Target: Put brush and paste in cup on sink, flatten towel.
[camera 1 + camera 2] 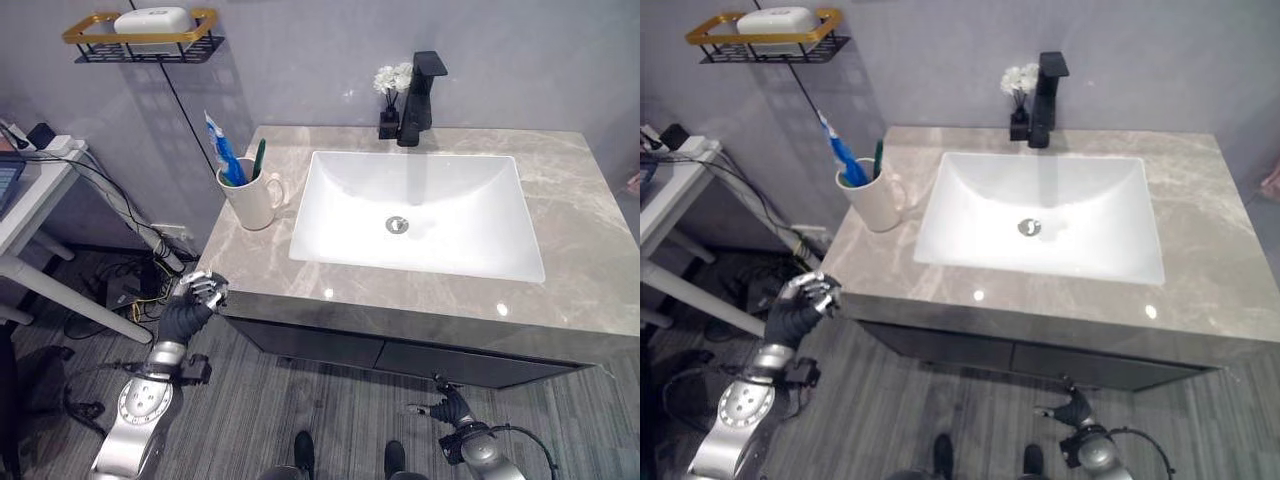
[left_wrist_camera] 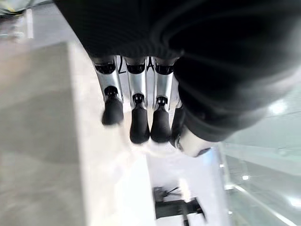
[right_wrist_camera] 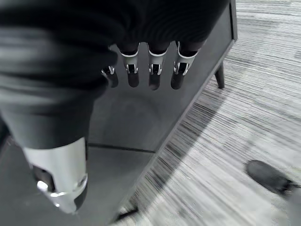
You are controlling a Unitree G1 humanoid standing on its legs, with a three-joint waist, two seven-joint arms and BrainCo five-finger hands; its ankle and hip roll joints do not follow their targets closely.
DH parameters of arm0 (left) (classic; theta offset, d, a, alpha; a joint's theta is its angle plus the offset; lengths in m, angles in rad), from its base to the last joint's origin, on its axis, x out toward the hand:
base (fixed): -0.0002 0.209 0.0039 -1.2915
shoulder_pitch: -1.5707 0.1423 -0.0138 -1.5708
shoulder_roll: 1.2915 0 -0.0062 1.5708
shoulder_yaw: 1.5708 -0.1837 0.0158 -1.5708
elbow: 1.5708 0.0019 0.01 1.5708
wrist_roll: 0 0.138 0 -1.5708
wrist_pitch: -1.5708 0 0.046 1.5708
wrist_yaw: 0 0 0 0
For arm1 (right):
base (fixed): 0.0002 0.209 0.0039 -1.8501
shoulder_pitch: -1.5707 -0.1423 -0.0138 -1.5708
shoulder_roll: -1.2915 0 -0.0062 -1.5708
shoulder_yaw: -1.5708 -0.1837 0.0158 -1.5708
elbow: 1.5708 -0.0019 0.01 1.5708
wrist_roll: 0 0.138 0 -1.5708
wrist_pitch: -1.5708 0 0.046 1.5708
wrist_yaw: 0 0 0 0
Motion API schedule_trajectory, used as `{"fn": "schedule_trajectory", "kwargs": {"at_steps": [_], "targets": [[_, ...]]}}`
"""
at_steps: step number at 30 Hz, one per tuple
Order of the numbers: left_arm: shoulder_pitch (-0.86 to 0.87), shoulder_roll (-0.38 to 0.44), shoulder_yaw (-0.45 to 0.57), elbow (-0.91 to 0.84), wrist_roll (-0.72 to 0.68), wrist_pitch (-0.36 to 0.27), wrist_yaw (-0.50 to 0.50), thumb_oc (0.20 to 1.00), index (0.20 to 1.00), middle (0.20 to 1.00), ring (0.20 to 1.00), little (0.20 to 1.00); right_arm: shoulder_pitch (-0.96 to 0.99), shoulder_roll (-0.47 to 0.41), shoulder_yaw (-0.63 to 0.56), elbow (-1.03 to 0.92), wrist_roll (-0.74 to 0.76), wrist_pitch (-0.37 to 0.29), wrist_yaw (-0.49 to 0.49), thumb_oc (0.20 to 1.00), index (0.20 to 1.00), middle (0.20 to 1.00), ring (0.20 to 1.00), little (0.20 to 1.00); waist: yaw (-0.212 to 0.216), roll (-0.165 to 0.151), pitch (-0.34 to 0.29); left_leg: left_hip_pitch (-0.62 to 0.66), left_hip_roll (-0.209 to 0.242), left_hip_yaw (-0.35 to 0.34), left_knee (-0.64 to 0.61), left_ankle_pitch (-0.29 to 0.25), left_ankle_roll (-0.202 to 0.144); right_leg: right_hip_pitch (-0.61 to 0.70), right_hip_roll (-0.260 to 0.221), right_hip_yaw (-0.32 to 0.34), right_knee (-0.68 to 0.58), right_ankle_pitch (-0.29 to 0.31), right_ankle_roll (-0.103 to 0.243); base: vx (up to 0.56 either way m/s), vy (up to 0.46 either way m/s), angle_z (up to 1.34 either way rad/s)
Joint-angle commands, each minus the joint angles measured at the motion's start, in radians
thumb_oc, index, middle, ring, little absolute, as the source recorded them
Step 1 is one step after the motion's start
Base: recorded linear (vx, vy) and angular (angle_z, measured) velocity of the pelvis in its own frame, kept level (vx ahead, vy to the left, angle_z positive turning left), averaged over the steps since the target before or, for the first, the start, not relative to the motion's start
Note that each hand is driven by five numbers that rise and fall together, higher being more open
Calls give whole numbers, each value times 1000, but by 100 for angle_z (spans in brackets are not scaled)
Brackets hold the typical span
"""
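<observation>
Brush (image 1: 259,158) and paste (image 1: 224,150): standing upright in the cup (image 1: 252,201), green handle and blue-white tube leaning apart above the rim. Cup sitting on the worktop (image 1: 585,250), just beside the left edge of the sink (image 1: 420,215), handle pointing toward the basin. Towel: not to be made out anywhere on the worktop.

Sink: lying white and rectangular, sunk into the grey marble worktop, drain (image 1: 397,225) showing at centre. Black tap (image 1: 420,95) standing behind the basin at the wall, with a small vase of white flowers (image 1: 391,90) touching its left side.

Left robot hand (image 1: 200,293): hanging at the front left corner of the worktop, just off its edge, level with the top. Fingers (image 2: 137,110) curling loosely, dark tips side by side, gripping nothing; pale surface passing beneath them in the wrist view.

Right robot hand (image 1: 452,408): hanging low, below the worktop, in front of the dark cabinet (image 3: 141,122). Fingers (image 3: 153,70) extending straight in a row, thumb apart, holding nothing.

Gold-rimmed wall shelf (image 1: 140,38): hanging up left, carrying a white soap bar (image 1: 152,21). White side table (image 1: 35,195): standing at far left. Striped grey floor (image 3: 244,108) running under the cabinet.
</observation>
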Motion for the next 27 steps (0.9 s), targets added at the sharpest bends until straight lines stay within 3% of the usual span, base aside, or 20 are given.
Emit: {"fn": "schedule_trajectory", "kwargs": {"at_steps": [1, 11, 16, 27], "targets": [[-49, 46, 31, -8, -36, -30, 37, 200, 200, 200, 200, 200, -48, 7, 24, -26, -19, -5, -6, 1000, 1000, 1000, 1000, 1000, -4, -56, 12, -18, 58, 15, 5, -5, -51, -39, -127, -7, 6, 66, 57, 33, -24, 17], [-158, 108, 16, 55, -76, 0, 63, 200, 200, 200, 200, 200, -79, -14, 79, -27, -67, 22, 19, 1000, 1000, 1000, 1000, 1000, -14, -54, 33, -38, 58, 19, 5, 0, -55, -61, -128, -11, 6, 69, 58, 2, -1, 1], [-189, 112, 1, 86, -101, 10, 73, 200, 200, 200, 200, 200, -78, -6, 58, -27, -53, 32, 5, 1000, 1000, 1000, 1000, 1000, -22, -55, 37, -42, 59, 27, 5, -1, -55, -73, -130, -4, 6, 73, 61, 0, 0, 0], [-263, 213, -54, 153, -199, 41, 64, 200, 200, 200, 200, 200, -55, 6, 23, -23, 22, 43, 2, 1000, 1000, 1000, 1000, 1000, -49, -50, 45, -50, 61, 46, 5, -3, -58, -103, -129, 20, 6, 83, 67, 5, 8, -4]]}}
